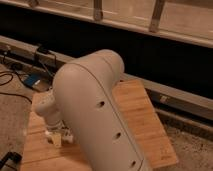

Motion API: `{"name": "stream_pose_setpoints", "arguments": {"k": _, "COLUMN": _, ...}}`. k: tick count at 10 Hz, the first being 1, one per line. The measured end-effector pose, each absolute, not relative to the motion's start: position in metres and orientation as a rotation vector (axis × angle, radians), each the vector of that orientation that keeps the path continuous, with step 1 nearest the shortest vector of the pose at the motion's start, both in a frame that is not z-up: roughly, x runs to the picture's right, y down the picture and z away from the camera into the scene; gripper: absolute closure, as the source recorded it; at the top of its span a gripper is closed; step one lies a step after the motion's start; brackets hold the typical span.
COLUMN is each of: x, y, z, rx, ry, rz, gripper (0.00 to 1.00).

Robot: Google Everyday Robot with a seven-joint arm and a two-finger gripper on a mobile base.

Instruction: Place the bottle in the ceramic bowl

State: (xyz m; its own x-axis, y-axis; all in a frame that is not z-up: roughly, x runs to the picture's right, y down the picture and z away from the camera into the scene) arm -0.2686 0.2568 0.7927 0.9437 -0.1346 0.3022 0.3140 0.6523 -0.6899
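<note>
My large white arm (pixel 100 120) fills the middle of the camera view and covers much of the wooden table (pixel 142 112). My gripper (pixel 56 135) hangs below the white wrist (pixel 47 107) at the left, low over the table's left part. A small pale shape (pixel 57 140) shows at the gripper's tip; I cannot tell whether it is the bottle. The green ceramic bowl is not visible; the arm may be hiding it.
A grey ledge (pixel 170 95) runs behind the table, in front of a dark wall. Black cables (pixel 10 77) and a blue object (pixel 31 81) lie on the floor at the left. The table's right edge (pixel 167 145) borders speckled floor.
</note>
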Motion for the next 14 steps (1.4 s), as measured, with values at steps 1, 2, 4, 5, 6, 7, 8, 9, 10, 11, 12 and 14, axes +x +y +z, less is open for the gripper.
{"name": "stream_pose_setpoints", "arguments": {"k": 1, "x": -0.268, "y": 0.255, "z": 0.79, "rx": -0.811, "ry": -0.24, "rz": -0.259, "gripper": 0.39}}
{"name": "stream_pose_setpoints", "arguments": {"k": 2, "x": -0.27, "y": 0.253, "z": 0.786, "rx": -0.8, "ry": -0.246, "rz": -0.263, "gripper": 0.48}}
{"name": "stream_pose_setpoints", "arguments": {"k": 4, "x": -0.276, "y": 0.248, "z": 0.776, "rx": -0.778, "ry": -0.263, "rz": -0.277, "gripper": 0.67}}
{"name": "stream_pose_setpoints", "arguments": {"k": 5, "x": -0.28, "y": 0.247, "z": 0.773, "rx": -0.772, "ry": -0.272, "rz": -0.284, "gripper": 0.8}}
{"name": "stream_pose_setpoints", "arguments": {"k": 6, "x": -0.282, "y": 0.247, "z": 0.77, "rx": -0.769, "ry": -0.28, "rz": -0.287, "gripper": 0.88}}
{"name": "stream_pose_setpoints", "arguments": {"k": 7, "x": -0.284, "y": 0.247, "z": 0.767, "rx": -0.763, "ry": -0.29, "rz": -0.292, "gripper": 0.96}}
{"name": "stream_pose_setpoints", "arguments": {"k": 8, "x": -0.284, "y": 0.241, "z": 0.759, "rx": -0.747, "ry": -0.299, "rz": -0.295, "gripper": 1.0}}
{"name": "stream_pose_setpoints", "arguments": {"k": 9, "x": -0.284, "y": 0.235, "z": 0.751, "rx": -0.731, "ry": -0.301, "rz": -0.293, "gripper": 1.0}}
{"name": "stream_pose_setpoints", "arguments": {"k": 10, "x": -0.284, "y": 0.223, "z": 0.738, "rx": -0.7, "ry": -0.3, "rz": -0.294, "gripper": 1.0}}
{"name": "stream_pose_setpoints", "arguments": {"k": 11, "x": -0.281, "y": 0.209, "z": 0.72, "rx": -0.665, "ry": -0.284, "rz": -0.294, "gripper": 1.0}}
{"name": "stream_pose_setpoints", "arguments": {"k": 12, "x": -0.28, "y": 0.197, "z": 0.703, "rx": -0.635, "ry": -0.267, "rz": -0.296, "gripper": 1.0}}
{"name": "stream_pose_setpoints", "arguments": {"k": 14, "x": -0.274, "y": 0.17, "z": 0.667, "rx": -0.563, "ry": -0.207, "rz": -0.308, "gripper": 1.0}}
